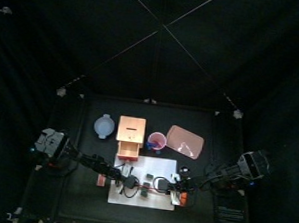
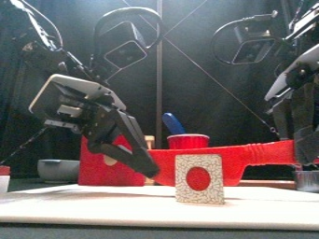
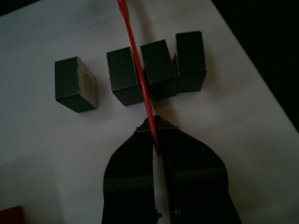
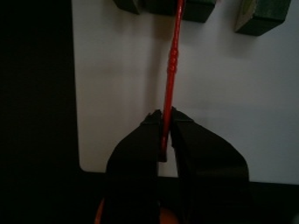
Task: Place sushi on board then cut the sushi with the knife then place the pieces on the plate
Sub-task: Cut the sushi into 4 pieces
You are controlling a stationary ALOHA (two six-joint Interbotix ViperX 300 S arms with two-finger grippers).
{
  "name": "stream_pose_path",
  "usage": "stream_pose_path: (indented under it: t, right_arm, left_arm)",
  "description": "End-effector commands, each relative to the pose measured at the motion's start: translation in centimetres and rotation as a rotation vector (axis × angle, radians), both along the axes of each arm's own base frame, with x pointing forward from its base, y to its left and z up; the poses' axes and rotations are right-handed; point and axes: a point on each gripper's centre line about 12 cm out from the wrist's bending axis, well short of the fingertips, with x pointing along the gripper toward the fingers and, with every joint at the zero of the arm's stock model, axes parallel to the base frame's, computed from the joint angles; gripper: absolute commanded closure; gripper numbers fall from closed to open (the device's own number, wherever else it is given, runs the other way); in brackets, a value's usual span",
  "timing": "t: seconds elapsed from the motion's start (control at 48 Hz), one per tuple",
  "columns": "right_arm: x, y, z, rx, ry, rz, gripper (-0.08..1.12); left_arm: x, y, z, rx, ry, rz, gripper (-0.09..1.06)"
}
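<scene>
Dark green sushi blocks lie on the white board (image 3: 70,149): one block (image 3: 76,83) apart, three others (image 3: 158,70) side by side. The thin red knife (image 3: 135,52) runs edge-on across the row, between two of the three. My left gripper (image 3: 152,129) is shut on the knife just short of the blocks. In the right wrist view my right gripper (image 4: 165,122) is also shut on a red knife (image 4: 173,61), whose far end reaches the blocks (image 4: 198,9). The front view shows a block's white end with a red dot (image 2: 200,179), with the left gripper (image 2: 152,171) beside it.
Behind the board (image 1: 140,165) stand the blue-grey bowl (image 1: 104,126), the wooden box (image 1: 131,130), the red cup (image 1: 157,139) with a blue knife (image 2: 173,121), and the pink tray (image 1: 186,140) at the back right. The board's edge (image 4: 76,105) lies near the right gripper.
</scene>
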Motion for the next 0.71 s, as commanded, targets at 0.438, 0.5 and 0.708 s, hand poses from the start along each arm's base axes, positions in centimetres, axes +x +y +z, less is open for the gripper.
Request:
stream_pose_path:
  t: [0.438, 0.5, 0.708]
  right_arm:
    - [-1.1, 0.0, 4.2, -0.055, -0.003, 0.063, 0.6]
    - [-1.1, 0.2, 4.8, -0.048, -0.021, 0.068, 0.6]
    - [-0.7, 1.5, 5.1, -0.006, -0.046, 0.075, 0.6]
  left_arm:
    - [-0.6, 1.0, 4.9, -0.014, -0.08, 0.014, 0.64]
    - [-0.7, 0.8, 5.8, -0.02, -0.104, 0.009, 0.64]
    - [-1.3, -1.6, 5.5, -0.021, -0.093, -0.057, 0.64]
